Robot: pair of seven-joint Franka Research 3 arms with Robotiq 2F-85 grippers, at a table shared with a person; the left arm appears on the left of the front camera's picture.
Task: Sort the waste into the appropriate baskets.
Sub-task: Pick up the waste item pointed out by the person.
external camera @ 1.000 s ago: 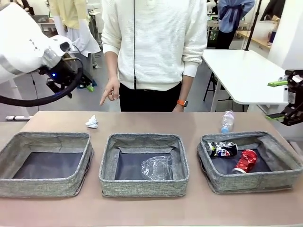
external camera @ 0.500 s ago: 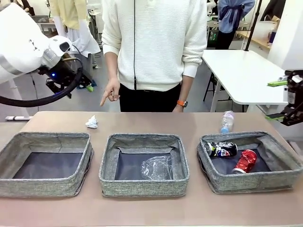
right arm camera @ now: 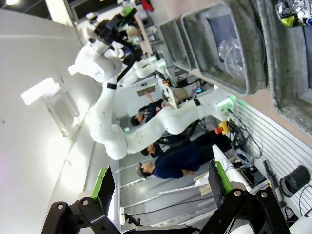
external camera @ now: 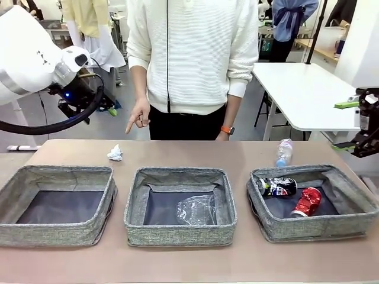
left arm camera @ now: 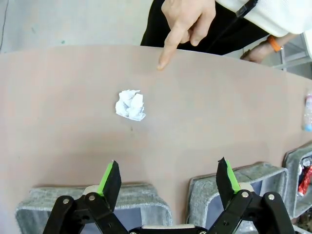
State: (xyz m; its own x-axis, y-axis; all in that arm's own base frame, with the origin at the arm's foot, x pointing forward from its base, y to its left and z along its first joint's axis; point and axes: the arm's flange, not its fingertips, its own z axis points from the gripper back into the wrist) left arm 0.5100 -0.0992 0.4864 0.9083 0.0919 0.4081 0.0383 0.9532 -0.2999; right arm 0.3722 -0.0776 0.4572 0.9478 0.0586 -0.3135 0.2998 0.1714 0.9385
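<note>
Three grey baskets stand in a row: left [external camera: 53,234], middle [external camera: 177,232], right [external camera: 314,228]. A clear plastic cup [external camera: 196,209] lies in the middle one. The right one holds a dark can [external camera: 277,187] and a red can [external camera: 307,201]. A white paper wad [external camera: 115,153] lies on the table behind the left basket, also below my left gripper [left arm camera: 168,178], which hangs open and empty above it. A small clear bottle [external camera: 284,152] lies behind the right basket. My right gripper [external camera: 343,125] hovers open at the right edge, holding nothing.
A person in a white sweater stands at the far side, one hand [external camera: 137,115] pointing a finger down toward the paper wad [left arm camera: 130,105]. A white table [external camera: 302,89] stands behind on the right. Bare tabletop lies between the baskets and the far edge.
</note>
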